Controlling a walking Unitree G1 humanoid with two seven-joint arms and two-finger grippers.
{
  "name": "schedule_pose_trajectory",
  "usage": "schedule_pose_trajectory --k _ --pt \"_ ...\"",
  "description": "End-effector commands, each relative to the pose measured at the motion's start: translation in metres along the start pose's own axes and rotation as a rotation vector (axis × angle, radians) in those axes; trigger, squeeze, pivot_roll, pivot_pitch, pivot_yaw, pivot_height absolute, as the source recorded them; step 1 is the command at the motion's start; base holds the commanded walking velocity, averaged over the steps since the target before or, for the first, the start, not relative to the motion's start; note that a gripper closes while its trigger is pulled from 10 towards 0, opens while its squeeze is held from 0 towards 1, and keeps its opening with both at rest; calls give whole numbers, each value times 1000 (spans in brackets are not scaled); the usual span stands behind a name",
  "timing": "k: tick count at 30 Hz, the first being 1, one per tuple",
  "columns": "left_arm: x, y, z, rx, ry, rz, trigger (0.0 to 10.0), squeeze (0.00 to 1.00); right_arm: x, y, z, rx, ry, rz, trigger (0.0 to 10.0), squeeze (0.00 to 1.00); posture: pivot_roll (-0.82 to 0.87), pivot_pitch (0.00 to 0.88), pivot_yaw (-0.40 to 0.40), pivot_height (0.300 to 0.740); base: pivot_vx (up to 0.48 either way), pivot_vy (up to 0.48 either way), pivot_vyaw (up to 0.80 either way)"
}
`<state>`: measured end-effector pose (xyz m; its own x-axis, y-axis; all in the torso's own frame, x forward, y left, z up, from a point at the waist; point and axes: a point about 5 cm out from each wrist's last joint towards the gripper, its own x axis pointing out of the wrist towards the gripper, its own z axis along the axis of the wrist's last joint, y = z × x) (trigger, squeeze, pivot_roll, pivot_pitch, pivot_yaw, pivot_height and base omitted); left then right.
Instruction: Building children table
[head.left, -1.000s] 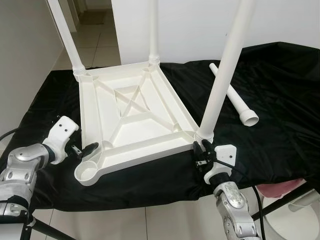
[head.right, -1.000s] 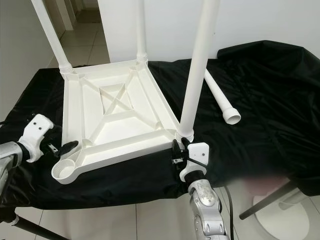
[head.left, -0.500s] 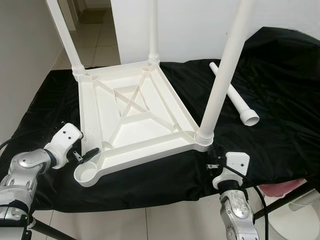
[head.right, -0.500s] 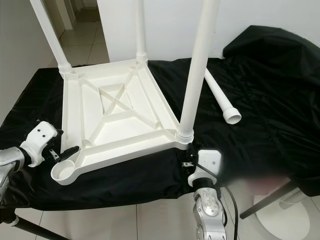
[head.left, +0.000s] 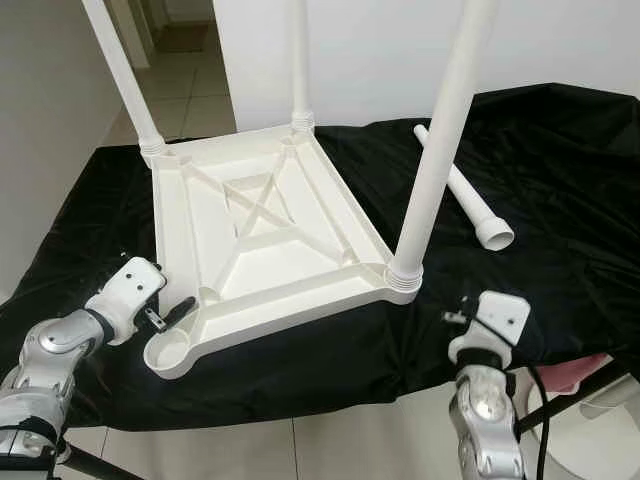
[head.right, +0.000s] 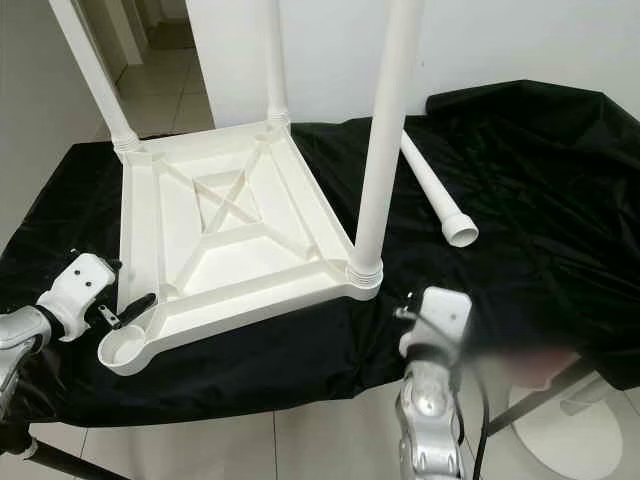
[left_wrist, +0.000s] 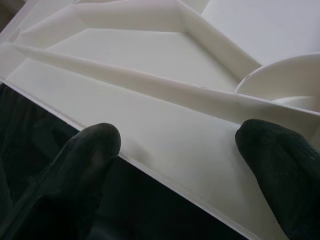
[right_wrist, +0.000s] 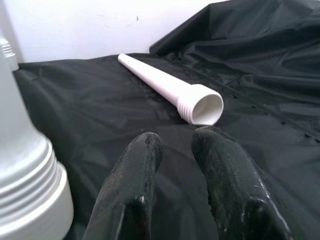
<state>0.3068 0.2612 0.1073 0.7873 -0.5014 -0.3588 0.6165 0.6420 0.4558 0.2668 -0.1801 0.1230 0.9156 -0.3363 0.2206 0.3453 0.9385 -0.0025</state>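
The jaws of the left gripper (head.left: 172, 312) are held wide apart at the lower left of the frame, one finger above and one below the rim of the upturned white tabletop (head.left: 262, 235), with nothing clamped; the wrist view shows the two black fingertips (left_wrist: 95, 145) straddling that rim beside the empty leg socket (head.left: 168, 352), a placing judged to steady the corner that is yet to be fitted. The jaws of the right gripper (right_wrist: 175, 150) are nearly closed on nothing and are aimed across the black cloth (head.left: 560, 180) at the loose leg (head.left: 465, 190), which lies at the upper right of the frame, well apart from the tabletop, its ribbed open end turned toward the robot. The tabletop is laid underside up on the covered table so that the sockets face upward; three legs (head.left: 435, 150) are seen standing in their corners, and only the nearest corner is left open
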Motion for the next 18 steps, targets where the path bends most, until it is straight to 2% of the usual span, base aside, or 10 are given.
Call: schedule_pose_trajectory --k 1,6,11,14,18 --pt "1 -36 -27 -41 104 -167 10000 0 7 8 0 11 13 -13 10000 0 6 47 61 740 0 0 0" --pt "2 -40 -25 -43 90 -190 10000 0 16 19 4 39 1 -3 10000 0 13 50 59 740 0 0 0" --pt "3 -44 -21 -43 68 -212 10000 0 25 24 2 8 15 -3 10000 0 13 51 61 740 0 0 0" --pt "3 -54 -19 -41 48 -246 10000 0 37 29 -5 -33 40 6 10000 0 13 54 69 740 0 0 0" --pt "2 -61 -17 -50 38 -277 10000 0 42 36 -5 -19 52 11 10000 0 16 53 70 740 0 0 0"
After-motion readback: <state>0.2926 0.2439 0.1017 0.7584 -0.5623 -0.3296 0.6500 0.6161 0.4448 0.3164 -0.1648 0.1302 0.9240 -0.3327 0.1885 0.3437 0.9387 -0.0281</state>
